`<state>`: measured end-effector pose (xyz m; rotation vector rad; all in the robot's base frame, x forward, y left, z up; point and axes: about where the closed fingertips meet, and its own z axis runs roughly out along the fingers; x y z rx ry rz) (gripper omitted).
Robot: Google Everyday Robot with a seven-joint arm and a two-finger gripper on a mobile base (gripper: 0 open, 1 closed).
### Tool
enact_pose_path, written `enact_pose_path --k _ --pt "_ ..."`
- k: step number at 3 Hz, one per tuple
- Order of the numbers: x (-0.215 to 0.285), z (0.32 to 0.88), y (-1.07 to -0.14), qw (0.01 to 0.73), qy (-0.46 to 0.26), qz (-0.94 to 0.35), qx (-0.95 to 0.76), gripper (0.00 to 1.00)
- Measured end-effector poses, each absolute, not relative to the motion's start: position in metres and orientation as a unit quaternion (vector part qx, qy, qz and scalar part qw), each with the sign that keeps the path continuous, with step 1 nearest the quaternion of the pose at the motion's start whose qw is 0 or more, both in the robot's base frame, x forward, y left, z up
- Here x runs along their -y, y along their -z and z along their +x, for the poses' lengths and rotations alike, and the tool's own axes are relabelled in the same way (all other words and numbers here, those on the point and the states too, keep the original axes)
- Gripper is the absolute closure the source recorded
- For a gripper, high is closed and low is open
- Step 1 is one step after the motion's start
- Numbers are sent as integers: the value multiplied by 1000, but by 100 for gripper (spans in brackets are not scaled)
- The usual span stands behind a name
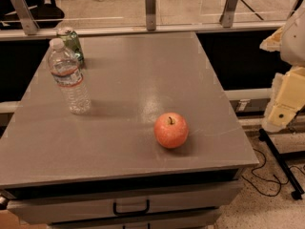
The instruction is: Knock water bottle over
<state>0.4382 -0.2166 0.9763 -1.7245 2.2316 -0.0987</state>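
Three things share the grey table (124,142), whose front and right edges I see plainly; a railing (143,29) runs behind its far edge. The gripper (286,106) hangs beyond the right edge, well apart from everything, and it is open. The water bottle (69,78) stands upright near the left edge. A wide stretch of tabletop separates it from the apple (171,130) near the front. The green can (71,43) stands just behind the bottle.
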Motion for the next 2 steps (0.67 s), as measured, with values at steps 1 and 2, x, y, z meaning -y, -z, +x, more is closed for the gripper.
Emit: enact_pose_path --k 1,2 --pt "217 438 -976 159 35 -603 -781 0" --pt "211 442 -976 176 17 -606 -776 0"
